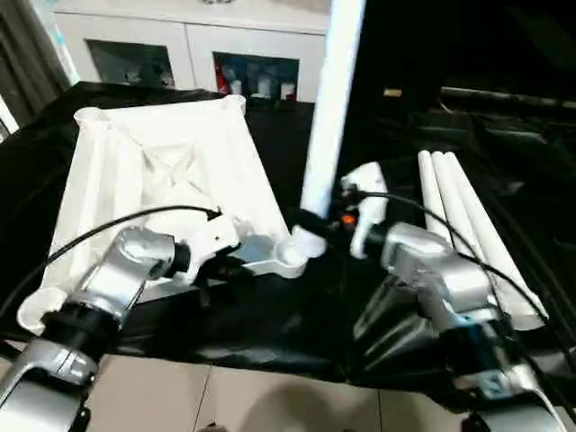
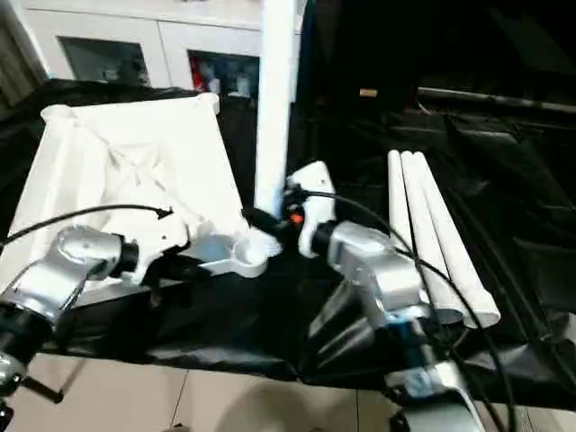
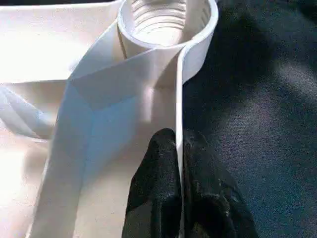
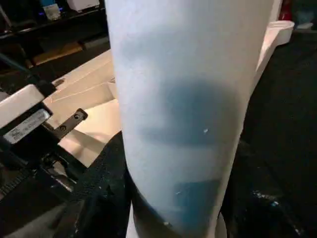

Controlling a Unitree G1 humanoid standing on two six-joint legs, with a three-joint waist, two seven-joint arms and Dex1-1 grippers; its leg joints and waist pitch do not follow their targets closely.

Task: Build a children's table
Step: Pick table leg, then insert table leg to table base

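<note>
We reach both silver forearms forward over the black cloth. Our left gripper has its fingers pressed together on the thin side wall of the upturned tabletop, just short of the round corner socket. Our right gripper is clamped around the upright leg low down, its foot at that same socket. Three spare legs lie beside our right arm; a white cabinet stands beyond the tabletop.
</note>
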